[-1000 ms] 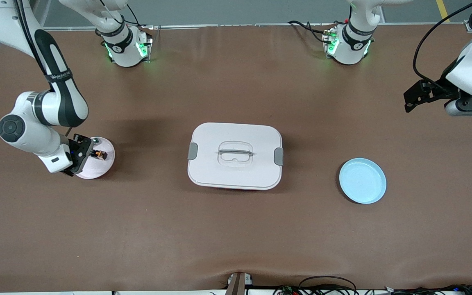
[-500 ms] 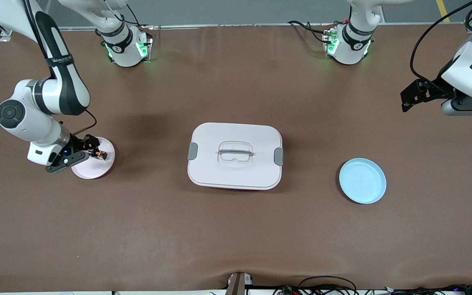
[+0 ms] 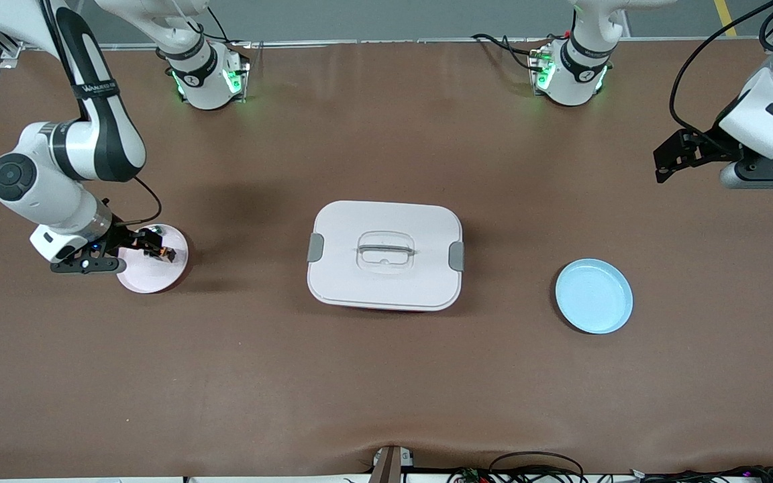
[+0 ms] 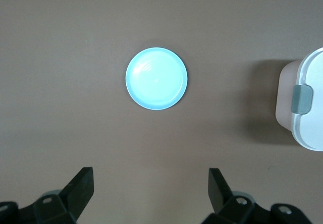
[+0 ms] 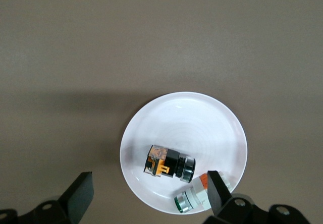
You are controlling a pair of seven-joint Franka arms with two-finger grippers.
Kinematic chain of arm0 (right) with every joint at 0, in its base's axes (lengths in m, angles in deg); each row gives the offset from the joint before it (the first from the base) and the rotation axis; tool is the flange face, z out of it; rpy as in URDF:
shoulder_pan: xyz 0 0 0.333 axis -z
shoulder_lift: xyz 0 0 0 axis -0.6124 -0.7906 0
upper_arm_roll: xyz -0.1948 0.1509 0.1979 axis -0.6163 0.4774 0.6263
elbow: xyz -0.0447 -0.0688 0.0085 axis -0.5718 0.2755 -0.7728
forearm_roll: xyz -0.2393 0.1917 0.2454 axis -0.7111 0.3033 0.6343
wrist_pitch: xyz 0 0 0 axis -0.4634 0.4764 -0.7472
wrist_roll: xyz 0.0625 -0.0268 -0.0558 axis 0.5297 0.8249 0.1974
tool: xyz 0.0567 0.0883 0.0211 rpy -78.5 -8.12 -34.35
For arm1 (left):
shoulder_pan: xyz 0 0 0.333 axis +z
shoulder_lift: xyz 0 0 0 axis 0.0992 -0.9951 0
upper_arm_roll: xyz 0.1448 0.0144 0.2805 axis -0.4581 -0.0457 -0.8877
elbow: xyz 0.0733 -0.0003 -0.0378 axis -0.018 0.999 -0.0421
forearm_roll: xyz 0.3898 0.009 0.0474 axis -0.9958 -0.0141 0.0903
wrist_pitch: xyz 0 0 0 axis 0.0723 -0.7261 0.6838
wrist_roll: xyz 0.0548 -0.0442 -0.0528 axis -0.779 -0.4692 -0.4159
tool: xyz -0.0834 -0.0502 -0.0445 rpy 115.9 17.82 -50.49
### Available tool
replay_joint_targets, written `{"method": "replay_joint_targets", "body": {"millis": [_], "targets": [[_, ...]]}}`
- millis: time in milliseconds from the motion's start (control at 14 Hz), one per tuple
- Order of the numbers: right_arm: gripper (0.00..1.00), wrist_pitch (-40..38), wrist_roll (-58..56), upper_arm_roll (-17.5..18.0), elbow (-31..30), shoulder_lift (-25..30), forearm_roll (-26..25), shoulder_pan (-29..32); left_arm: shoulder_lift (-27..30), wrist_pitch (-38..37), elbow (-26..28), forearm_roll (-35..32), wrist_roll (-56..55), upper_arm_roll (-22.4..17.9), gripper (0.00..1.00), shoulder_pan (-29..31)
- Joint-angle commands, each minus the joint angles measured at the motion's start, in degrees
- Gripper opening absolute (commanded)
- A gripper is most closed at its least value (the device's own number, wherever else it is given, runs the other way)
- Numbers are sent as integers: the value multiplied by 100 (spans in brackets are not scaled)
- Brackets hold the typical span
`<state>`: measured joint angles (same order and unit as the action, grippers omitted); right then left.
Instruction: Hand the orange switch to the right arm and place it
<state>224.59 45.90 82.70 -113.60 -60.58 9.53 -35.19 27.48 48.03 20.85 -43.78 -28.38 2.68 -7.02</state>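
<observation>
Right gripper (image 3: 133,249) now raised off the pink plate (image 3: 151,280), jaws apart, empty; orange switch (image 5: 166,162) left lying there. Left gripper (image 4: 150,189) waiting, jaws apart.

Brown table (image 3: 386,376), white lidded box (image 3: 384,255), blue plate (image 3: 593,296), pink plate (image 3: 151,275)

Brown-covered table (image 3: 386,376), grey floor strip – cables (image 3: 534,463) along edge

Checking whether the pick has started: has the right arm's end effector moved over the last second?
Yes. The right end effector has risen a little, still over the pink plate, open, away from the lidded box.
</observation>
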Motion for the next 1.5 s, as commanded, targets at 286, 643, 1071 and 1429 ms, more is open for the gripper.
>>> {"method": "replay_joint_targets", "body": {"millis": [286, 643, 1071, 1429], "targets": [[100, -545, 201, 22, -193, 777, 23, -134, 160, -59, 119, 91, 91, -2, 100, 10], [100, -2272, 254, 22, 1095, 883, 506, -143, 178, -94, 111, 82, 91, 6, 100, 10], [100, -3848, 254, 31, 2416, 1198, 515, -143, 160, -85, 102, 91, 82, 6, 100, 1], [100, -4623, 246, 40, 2839, 1393, 515, -152, 160, -85, 111, 82, 82, 6, 100, 1]]}}
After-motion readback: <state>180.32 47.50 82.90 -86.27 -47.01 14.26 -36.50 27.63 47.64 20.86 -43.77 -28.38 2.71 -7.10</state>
